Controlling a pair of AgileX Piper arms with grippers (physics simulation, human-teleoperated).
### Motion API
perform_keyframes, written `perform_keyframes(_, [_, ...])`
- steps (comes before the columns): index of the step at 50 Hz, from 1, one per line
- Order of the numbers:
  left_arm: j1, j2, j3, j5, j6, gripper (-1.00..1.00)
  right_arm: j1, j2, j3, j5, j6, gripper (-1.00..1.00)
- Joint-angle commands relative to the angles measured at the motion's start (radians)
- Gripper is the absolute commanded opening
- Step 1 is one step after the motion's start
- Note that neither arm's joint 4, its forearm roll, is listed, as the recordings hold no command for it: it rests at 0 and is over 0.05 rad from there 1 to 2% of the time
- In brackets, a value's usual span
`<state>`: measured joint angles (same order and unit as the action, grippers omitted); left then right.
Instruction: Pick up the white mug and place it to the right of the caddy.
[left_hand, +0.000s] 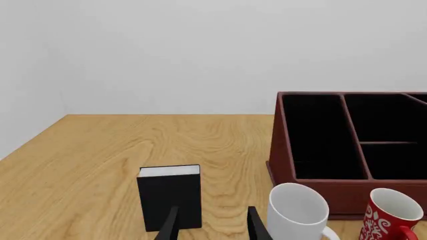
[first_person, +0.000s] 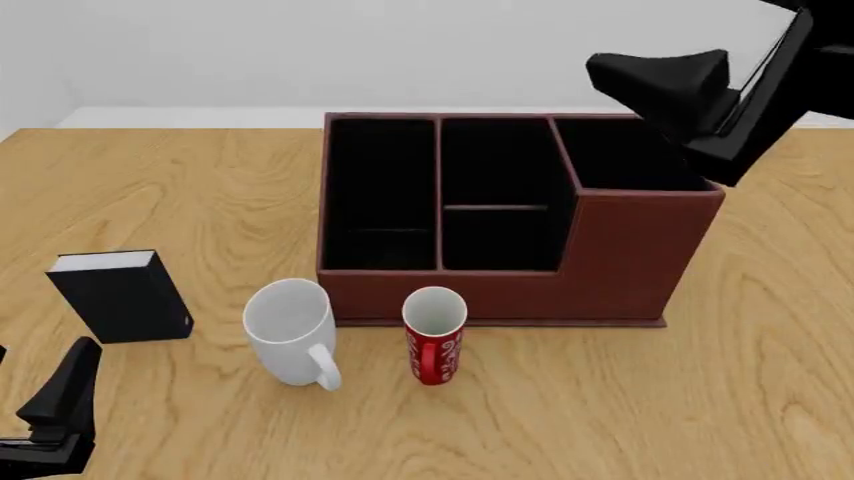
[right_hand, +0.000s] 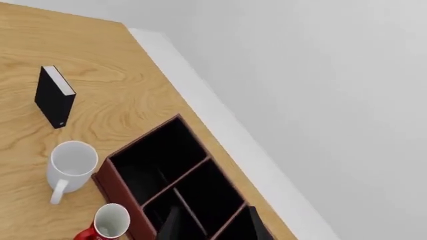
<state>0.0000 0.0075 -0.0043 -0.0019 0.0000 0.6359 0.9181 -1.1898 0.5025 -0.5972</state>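
Nothing done yet. White mug stands upright on the desk, lower left of centre in the front view, just before the caddy, red cup beside it. Left claw empty, fingers parted, low near the black box. Right claw parted, empty, high over the caddy. Grasp, carry, placement all remain.

Both arms are matte black and angular, each claw ending in two thin, flat black fingers.
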Motion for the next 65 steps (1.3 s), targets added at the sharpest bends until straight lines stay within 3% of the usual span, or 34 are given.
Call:
perform_keyframes(1, [0.000,0.000,0.000,0.000,0.000,1.00,0.076,0.133,-0.118,0.072,0.009,1.00])
perform_keyframes(10, [0.000,0.000,0.000,0.000,0.000,1.00,0.132,0.270,-0.181,0.132,0.034,1.00])
perform_keyframes(19, [0.000,0.000,0.000,0.000,0.000,1.00,0.092,0.319,-0.221,0.166,0.044,1.00])
perform_keyframes(26, [0.000,0.000,0.000,0.000,0.000,1.00,0.144,0.388,-0.290,0.186,0.110,1.00])
perform_keyframes(32, [0.000,0.000,0.000,0.000,0.000,1.00,0.160,0.434,-0.353,0.214,0.170,1.00])
perform_keyframes(37, [0.000,0.000,0.000,0.000,0.000,1.00,0.142,0.454,-0.360,0.228,0.188,1.00])
perform_keyframes(49, [0.000,0.000,0.000,0.000,0.000,1.00,0.226,0.552,-0.457,0.290,0.267,1.00])
perform_keyframes(51, [0.000,0.000,0.000,0.000,0.000,1.00,0.249,0.575,-0.494,0.307,0.303,1.00])
perform_keyframes(65, [0.000,0.000,0.000,0.000,0.000,1.00,0.238,0.616,-0.498,0.334,0.355,1.00])
